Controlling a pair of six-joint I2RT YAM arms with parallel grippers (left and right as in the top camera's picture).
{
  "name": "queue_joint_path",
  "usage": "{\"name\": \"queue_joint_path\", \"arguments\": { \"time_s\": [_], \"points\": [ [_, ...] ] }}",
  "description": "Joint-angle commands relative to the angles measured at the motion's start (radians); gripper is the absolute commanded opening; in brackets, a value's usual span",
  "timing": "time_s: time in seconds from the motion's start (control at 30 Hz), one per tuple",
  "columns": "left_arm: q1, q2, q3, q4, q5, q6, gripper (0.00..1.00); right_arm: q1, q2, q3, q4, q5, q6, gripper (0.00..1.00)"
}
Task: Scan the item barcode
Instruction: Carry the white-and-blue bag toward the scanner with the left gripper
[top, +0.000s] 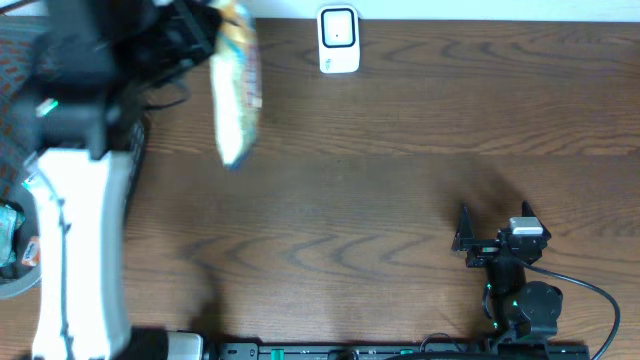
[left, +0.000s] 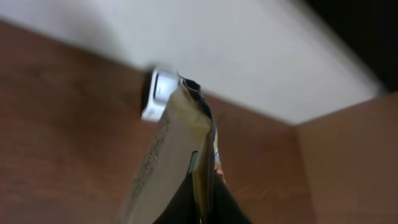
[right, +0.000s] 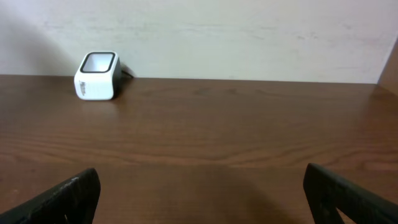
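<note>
Packet (top: 237, 90), pale and printed, was held off the worktop (top: 350, 200) over its far-left part, a long narrow shape in the overhead view. It was blurred there, and no barcode could be made out on it. The left fingers (left: 231, 211) were pressed together on the packet, pinching it. In the left wrist view the packet's (left: 174, 155) crimped top edge pointed toward the scanner (left: 157, 94).

The scanner (top: 338, 40), a small white box with a dark window, stood at the far edge of the worktop against the light wall (right: 249, 37), to the right of the packet and apart from it.

The right fingers (right: 68, 199) were spread wide with nothing between them, low over the near-right part of the worktop. They were well apart from the packet and faced the scanner (right: 97, 76) across bare wood.
</note>
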Motion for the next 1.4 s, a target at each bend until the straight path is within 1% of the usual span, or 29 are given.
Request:
{"name": "queue_joint_path", "arguments": {
  "time_s": [0.0, 0.13, 0.23, 0.3, 0.33, 0.4, 0.47, 0.5, 0.53, 0.57, 0.63, 0.7, 0.73, 0.8, 0.83, 0.9, 1.0, 1.03, 1.1, 1.27, 1.3, 1.33, 1.37],
  "points": [
    [-0.112, 0.141, -0.009, 0.000, -0.056, -0.011, 0.07, 0.008, -0.004, -0.002, -0.005, 0.008, 0.010, 0.99],
    [-0.198, 0.270, -0.009, -0.002, -0.103, -0.037, 0.07, 0.008, -0.004, -0.002, -0.005, 0.008, 0.010, 0.99],
    [-0.262, 0.361, -0.009, -0.003, -0.217, -0.062, 0.07, 0.008, -0.004, -0.002, -0.005, 0.008, 0.010, 0.99],
    [-0.309, 0.427, -0.009, -0.004, -0.305, -0.107, 0.07, 0.008, -0.004, -0.002, -0.005, 0.008, 0.010, 0.99],
    [-0.324, 0.449, -0.009, -0.003, -0.327, -0.130, 0.07, 0.008, -0.004, -0.002, -0.005, 0.008, 0.010, 0.99],
    [-0.362, 0.503, -0.009, 0.010, -0.344, -0.178, 0.08, 0.008, -0.004, -0.002, -0.005, 0.008, 0.010, 0.99],
    [-0.391, 0.536, -0.009, 0.018, -0.344, -0.193, 0.08, 0.008, -0.004, -0.002, -0.005, 0.008, 0.010, 0.99],
    [-0.405, 0.546, -0.009, 0.018, -0.344, -0.192, 0.09, 0.008, -0.004, -0.002, -0.005, 0.008, 0.010, 0.99],
    [-0.415, 0.550, -0.009, 0.018, -0.344, -0.192, 0.17, 0.008, -0.004, -0.002, -0.005, 0.008, 0.010, 0.99],
    [-0.430, 0.550, -0.009, 0.019, -0.344, -0.192, 0.32, 0.008, -0.004, -0.002, -0.005, 0.008, 0.010, 0.99],
    [-0.442, 0.544, 0.000, 0.024, -0.325, -0.187, 0.41, 0.008, -0.004, -0.002, -0.005, 0.008, 0.010, 0.99],
    [-0.443, 0.534, 0.018, 0.027, -0.283, -0.165, 0.52, 0.008, -0.004, -0.002, -0.005, 0.008, 0.010, 0.99],
    [-0.441, 0.523, 0.025, 0.031, -0.266, -0.153, 0.56, 0.008, -0.004, -0.002, -0.005, 0.008, 0.010, 0.99],
    [-0.432, 0.494, 0.031, 0.031, -0.261, -0.137, 0.67, 0.008, -0.004, -0.002, -0.005, 0.008, 0.010, 0.99],
    [-0.422, 0.464, 0.031, 0.034, -0.261, -0.112, 0.71, 0.008, -0.004, -0.002, -0.005, 0.008, 0.010, 0.99],
    [-0.400, 0.420, 0.031, 0.032, -0.261, -0.077, 0.72, 0.008, -0.004, -0.002, -0.005, 0.008, 0.010, 0.99],
    [-0.349, 0.339, 0.031, -0.007, -0.262, 0.016, 0.72, 0.008, -0.004, -0.002, -0.005, 0.008, 0.010, 0.99],
    [-0.330, 0.319, 0.031, -0.037, -0.262, 0.060, 0.74, 0.008, -0.004, -0.002, -0.005, 0.008, 0.010, 0.99],
    [-0.290, 0.294, 0.031, -0.129, -0.262, 0.167, 0.82, 0.008, -0.004, -0.002, -0.005, 0.008, 0.010, 0.99],
    [-0.254, 0.312, 0.003, -0.317, -0.261, 0.251, 0.90, 0.008, -0.004, -0.002, -0.005, 0.008, 0.010, 0.99],
    [-0.254, 0.316, -0.007, -0.336, -0.261, 0.270, 0.93, 0.008, -0.004, -0.002, -0.005, 0.008, 0.010, 0.99],
    [-0.257, 0.333, -0.049, -0.366, -0.257, 0.310, 1.00, 0.008, -0.004, -0.002, -0.005, 0.008, 0.010, 0.99],
    [-0.257, 0.348, -0.087, -0.359, -0.227, 0.329, 0.98, 0.008, -0.004, -0.002, -0.005, 0.008, 0.010, 0.99]
  ]
}}
